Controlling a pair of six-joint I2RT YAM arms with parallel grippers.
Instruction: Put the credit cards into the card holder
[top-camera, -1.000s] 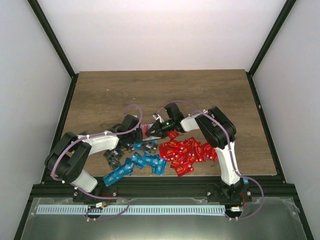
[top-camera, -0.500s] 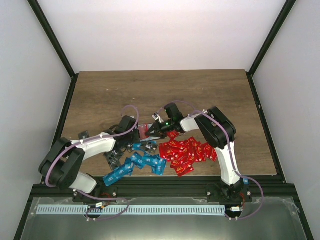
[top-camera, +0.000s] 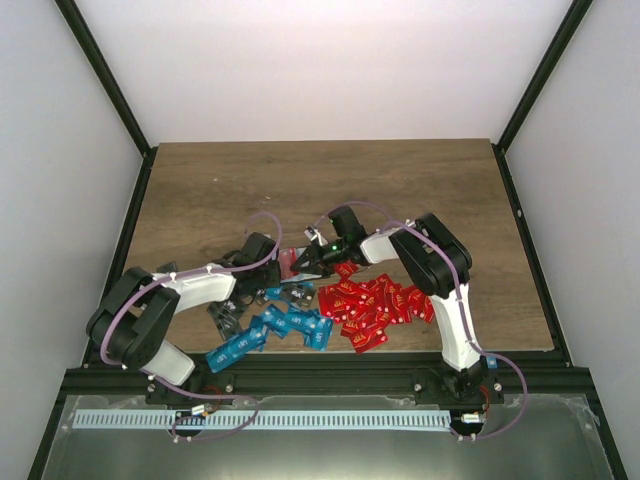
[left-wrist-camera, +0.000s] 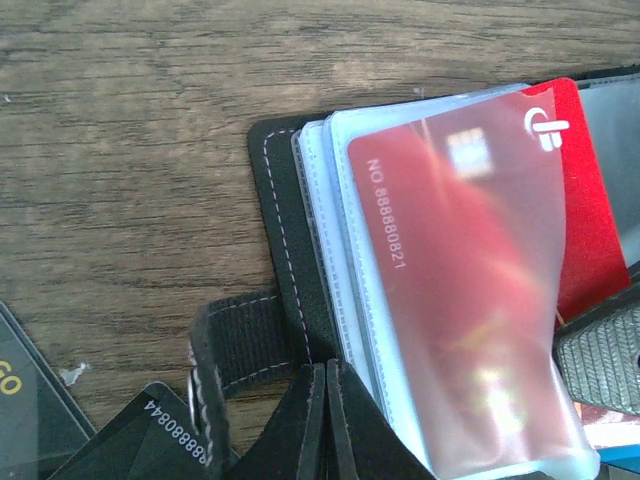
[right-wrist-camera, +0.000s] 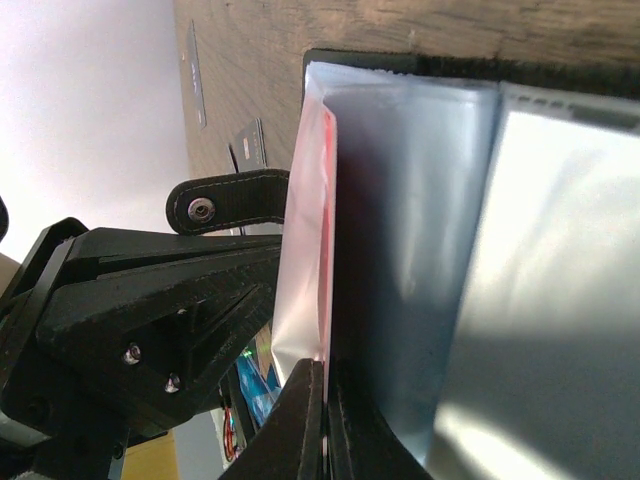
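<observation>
The black card holder (top-camera: 291, 263) lies open on the table between my two grippers. In the left wrist view its black cover (left-wrist-camera: 285, 230) holds clear sleeves, with a red card (left-wrist-camera: 470, 260) inside the top one. My left gripper (left-wrist-camera: 326, 372) is shut, its tips resting on the cover beside the strap (left-wrist-camera: 240, 340). My right gripper (right-wrist-camera: 325, 365) is shut on the red card's edge (right-wrist-camera: 327, 200) at the sleeve's mouth. In the top view the left gripper (top-camera: 264, 262) and the right gripper (top-camera: 306, 262) nearly meet.
A heap of red cards (top-camera: 375, 303) lies right of the holder. Blue cards (top-camera: 280, 327) trail to the near left, and dark cards (top-camera: 226, 315) lie beside them and show in the left wrist view (left-wrist-camera: 150, 430). The table's near edge (top-camera: 400, 352) is close behind the cards.
The left arm's elbow dipped lower and came back. Both grippers stay at the card holder, and the red card stays in the right gripper.
</observation>
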